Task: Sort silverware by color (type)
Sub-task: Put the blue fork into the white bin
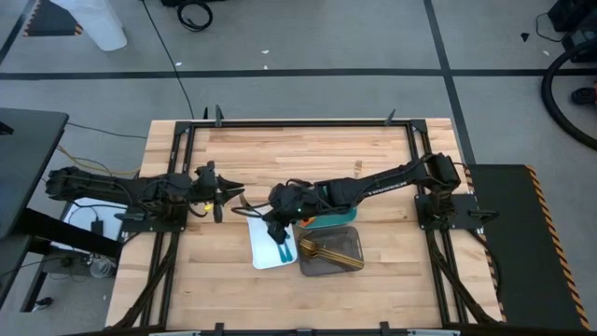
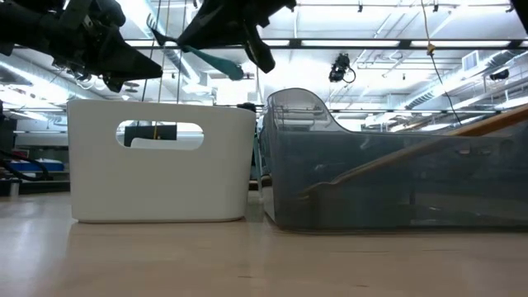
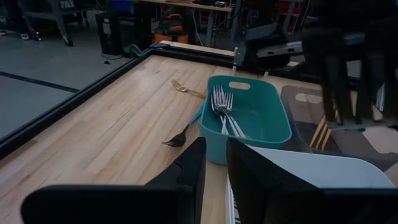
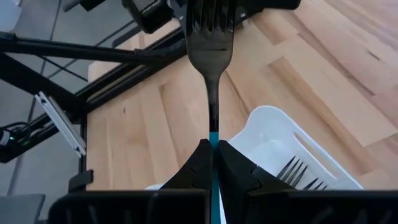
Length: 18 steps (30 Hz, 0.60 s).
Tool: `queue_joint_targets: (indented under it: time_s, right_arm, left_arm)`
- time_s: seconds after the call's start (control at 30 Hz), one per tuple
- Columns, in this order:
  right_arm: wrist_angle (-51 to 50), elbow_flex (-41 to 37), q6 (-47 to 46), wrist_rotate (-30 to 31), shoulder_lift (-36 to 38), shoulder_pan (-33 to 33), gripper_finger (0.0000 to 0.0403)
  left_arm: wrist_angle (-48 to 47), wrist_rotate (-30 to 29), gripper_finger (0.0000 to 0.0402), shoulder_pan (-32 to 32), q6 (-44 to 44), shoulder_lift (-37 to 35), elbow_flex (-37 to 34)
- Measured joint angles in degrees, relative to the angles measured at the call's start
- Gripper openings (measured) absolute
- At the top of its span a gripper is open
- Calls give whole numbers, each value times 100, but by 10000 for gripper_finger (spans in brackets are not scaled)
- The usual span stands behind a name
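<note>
Your right end effector [image 4: 211,152] is clamped on a teal-handled fork [image 4: 210,56], held by the handle with the tines forward, directly above the white tray [image 1: 266,245]. The grip on the handle probably serves to let the fork drop flat into the tray, and the hover over white suggests that tray is the teal-handle destination; a few dark tines already show inside it in the right wrist view. Your left end effector [image 3: 212,163] waits just beside the white tray's left edge, fingers slightly apart with nothing between them, likely parked clear of the right arm's path. Other silverware: a cluster of forks [image 3: 225,111] lies in the teal tray [image 3: 273,134], handle colours not clear from here; gold pieces [image 1: 328,250] lie in the grey tray [image 1: 347,266]; one gold fork [image 3: 180,86] and one blue-handled fork [image 3: 181,135] lie loose on the bench [image 1: 215,280] beside the teal tray, so sorting is not finished. No brand, label or readable writing is visible on trays or utensils.
</note>
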<state>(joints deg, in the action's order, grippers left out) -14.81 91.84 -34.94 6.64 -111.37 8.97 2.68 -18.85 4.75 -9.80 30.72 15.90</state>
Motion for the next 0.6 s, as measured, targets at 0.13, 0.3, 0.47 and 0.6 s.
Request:
queue_joint_targets:
  time_s: [0.13,0.3,0.47,0.6]
  right_arm:
    - [246,-47,58,144,0,96,16]
    - [313,-126,291,704,0,250,16]
    - [357,-138,550,888,-57,302,16]
    - [409,-181,713,933,-225,303,16]
  left_arm:
    - [0,0,71,-2,15,0,0]
    - [58,-62,71,-2,401,2,1]
    - [373,-307,71,-4,724,2,0]
    - [377,-313,71,-4,749,22,0]
